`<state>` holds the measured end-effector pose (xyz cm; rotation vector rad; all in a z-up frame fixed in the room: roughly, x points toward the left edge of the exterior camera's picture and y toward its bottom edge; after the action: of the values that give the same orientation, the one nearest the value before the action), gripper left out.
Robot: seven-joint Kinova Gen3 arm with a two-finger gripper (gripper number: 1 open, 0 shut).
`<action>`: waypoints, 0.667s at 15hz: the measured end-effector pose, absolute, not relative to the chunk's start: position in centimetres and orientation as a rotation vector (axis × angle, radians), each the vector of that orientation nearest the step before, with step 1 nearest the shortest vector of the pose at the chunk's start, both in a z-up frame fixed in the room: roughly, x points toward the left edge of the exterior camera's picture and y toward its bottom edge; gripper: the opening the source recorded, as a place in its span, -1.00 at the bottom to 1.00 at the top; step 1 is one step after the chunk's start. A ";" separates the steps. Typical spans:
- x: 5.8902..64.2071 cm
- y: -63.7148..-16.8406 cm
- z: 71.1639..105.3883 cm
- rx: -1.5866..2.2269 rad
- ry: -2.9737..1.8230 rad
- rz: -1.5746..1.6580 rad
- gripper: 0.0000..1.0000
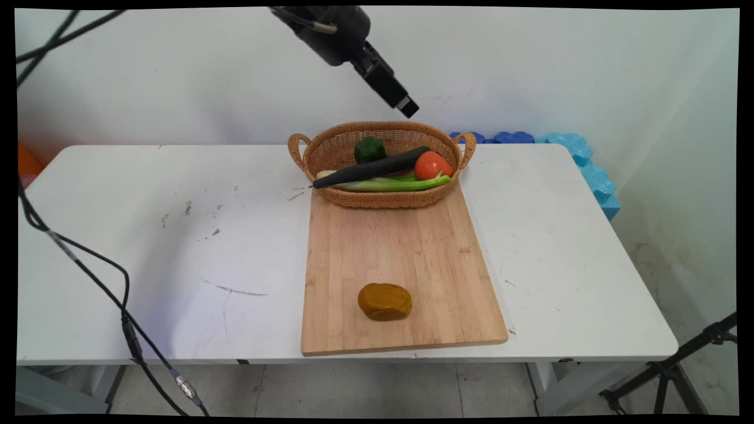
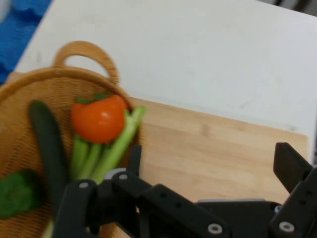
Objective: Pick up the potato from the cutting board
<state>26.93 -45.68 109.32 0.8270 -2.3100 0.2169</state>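
My gripper point(image 1: 406, 106) hangs high above the wicker basket's point(image 1: 377, 200) back rim, tilted down to the right. In the hand view the gripper point(image 2: 213, 163) is open with nothing between its fingers point(image 2: 291, 166). The basket point(image 2: 29, 84) holds a red tomato point(image 1: 433, 165) point(image 2: 99, 118), a long dark cucumber point(image 1: 371, 168) point(image 2: 49, 144), a pale green celery stalk point(image 1: 389, 184) point(image 2: 111, 148) and a green pepper point(image 1: 370, 149) point(image 2: 17, 193). The basket's front rests on a wooden cutting board point(image 1: 400, 259) point(image 2: 218, 153). A brown potato point(image 1: 384, 301) lies near the board's front edge.
The white table point(image 1: 177, 235) carries scuff marks on its left half. Blue foam pieces point(image 1: 583, 159) line the wall at the back right. A black cable point(image 1: 112, 288) hangs across the left side. A tripod leg point(image 1: 677, 365) stands on the floor at right.
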 end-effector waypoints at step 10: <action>27.4 -37.1 106.9 0.706 -2.420 0.073 1.00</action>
<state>27.42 -37.12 106.87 0.7056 -2.4197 0.0733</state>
